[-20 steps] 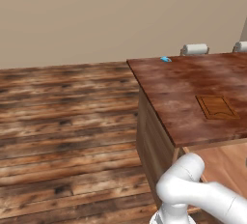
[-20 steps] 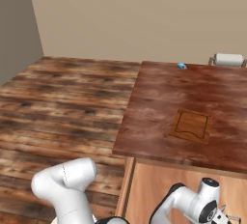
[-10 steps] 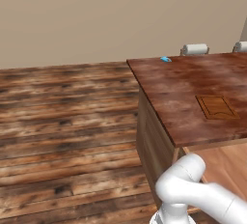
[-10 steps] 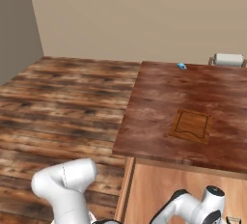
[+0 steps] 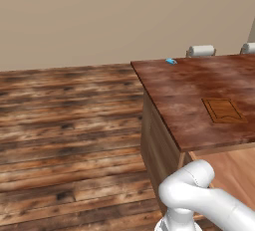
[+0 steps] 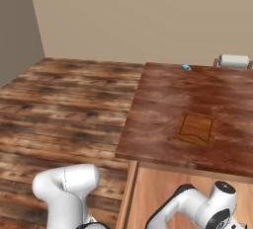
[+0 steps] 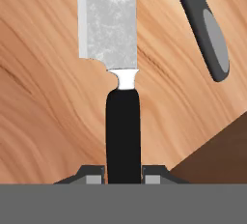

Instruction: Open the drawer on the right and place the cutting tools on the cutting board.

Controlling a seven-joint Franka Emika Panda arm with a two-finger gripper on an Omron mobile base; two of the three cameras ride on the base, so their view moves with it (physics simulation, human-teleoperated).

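In the hand view the knife [image 7: 122, 121] lies on the light tan bottom of the open drawer [image 7: 43, 112], black handle toward me and silvery blade pointing to the top of the view. My gripper [image 7: 123, 175] is shut on the knife's handle, one fingertip on each side. The drawer [image 6: 168, 196] shows pulled out below the counter's front edge, with my arm reaching down into it. The cutting board [image 6: 196, 128] [image 5: 223, 109] lies flat on the dark reddish countertop, with nothing on it.
A second tool with a dark curved handle and grey inset [image 7: 208, 32] lies in the drawer beside the blade. A small blue object [image 6: 186, 67] and a white roll [image 6: 234, 60] sit at the counter's back edge. Wooden floor spreads to the left.
My gripper has closed on the knife's handle. The hand has sunk a little lower into the drawer. The counter and the board are unchanged.
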